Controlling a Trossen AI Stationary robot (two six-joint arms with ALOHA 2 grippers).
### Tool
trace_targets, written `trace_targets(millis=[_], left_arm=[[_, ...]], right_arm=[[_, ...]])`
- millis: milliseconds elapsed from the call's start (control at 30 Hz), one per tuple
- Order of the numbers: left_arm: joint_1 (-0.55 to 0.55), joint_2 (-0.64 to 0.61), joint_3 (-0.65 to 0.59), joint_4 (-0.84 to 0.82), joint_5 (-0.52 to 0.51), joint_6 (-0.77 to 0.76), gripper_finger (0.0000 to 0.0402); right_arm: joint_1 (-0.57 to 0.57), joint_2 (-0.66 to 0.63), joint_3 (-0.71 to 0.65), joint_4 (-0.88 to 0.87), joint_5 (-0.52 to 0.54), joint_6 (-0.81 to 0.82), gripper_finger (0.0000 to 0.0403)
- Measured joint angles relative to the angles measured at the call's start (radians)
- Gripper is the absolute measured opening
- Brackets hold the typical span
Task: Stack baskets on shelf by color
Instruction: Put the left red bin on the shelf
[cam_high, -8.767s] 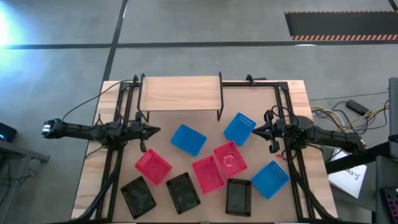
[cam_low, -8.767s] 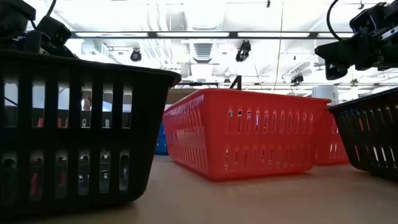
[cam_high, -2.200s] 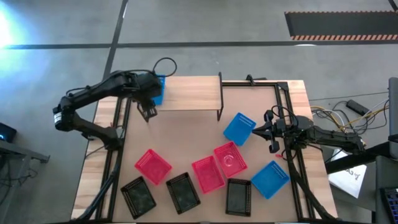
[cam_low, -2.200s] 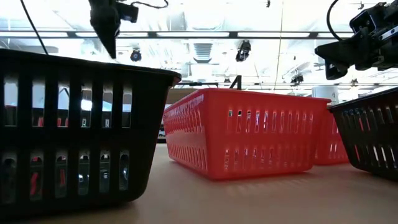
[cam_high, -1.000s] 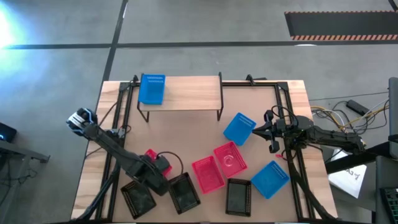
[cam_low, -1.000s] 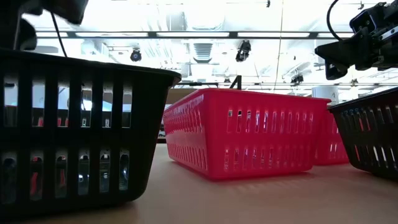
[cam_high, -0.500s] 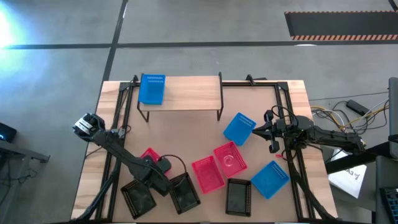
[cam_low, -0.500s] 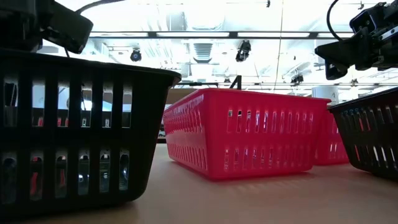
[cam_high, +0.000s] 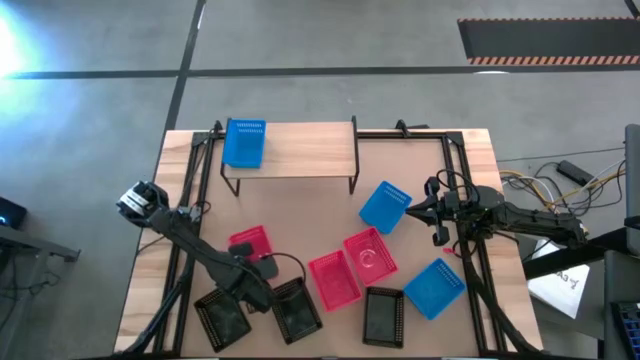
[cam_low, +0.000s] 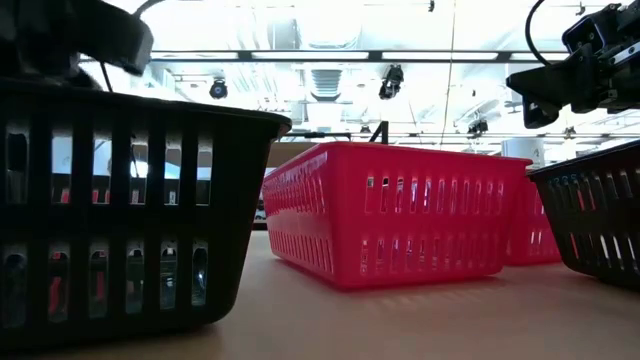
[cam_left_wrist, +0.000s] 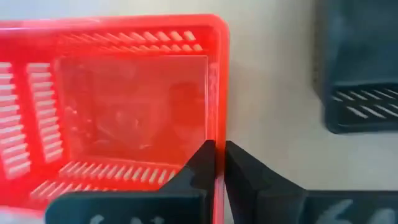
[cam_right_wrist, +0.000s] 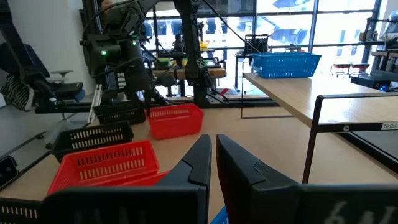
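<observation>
The counter (cam_high: 150, 250) is the largest thing, a wooden top with both dark arms reaching over it. At its far edge, well beyond the left end effector (cam_high: 262, 268), stands the shelf (cam_high: 300, 150), a light plank on thin black legs. One blue basket (cam_high: 244, 143) sits on the shelf's left end.

The other baskets lie on the counter. The left end effector is pinched narrow on the rim of a red basket (cam_high: 248, 243), which lies just on the shelf side of it; in the left wrist view the two dark fingers (cam_left_wrist: 199, 163) close on the red wall (cam_left_wrist: 219, 87), one inside and one outside. Just on the near side of this end effector are two black baskets (cam_high: 222, 321), the second (cam_high: 296, 309) touching the arm's wrist. Between the two end effectors lie two more red baskets (cam_high: 334, 279), one (cam_high: 370, 254) just behind the other, and a third black basket (cam_high: 384, 315) at the counter's near edge.

The right end effector (cam_high: 432, 212) waits over the counter's right side, its fingers nearly together and holding nothing. A blue basket (cam_high: 385, 207) lies just beside it toward the centre, and another blue basket (cam_high: 434, 288) lies near it toward the counter's front edge.
</observation>
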Motion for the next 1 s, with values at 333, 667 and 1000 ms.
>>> trace_targets(millis=[333,667,1000], left_arm=[[0.013,-0.064,0.167,-0.056,-0.014,0.271,0.0002],[0.231,-0.153,0.344,-0.051,-0.275,0.820,0.0002],[0.736,-0.201,0.374,-0.040,-0.268,1.252,0.0000]], right_arm=[[0.000,0.000,0.000,0.000,0.000,0.000,0.0018],[0.000,0.000,0.000,0.000,0.000,0.000,0.0018],[0.000,0.000,0.000,0.000,0.000,0.000,0.0018]])
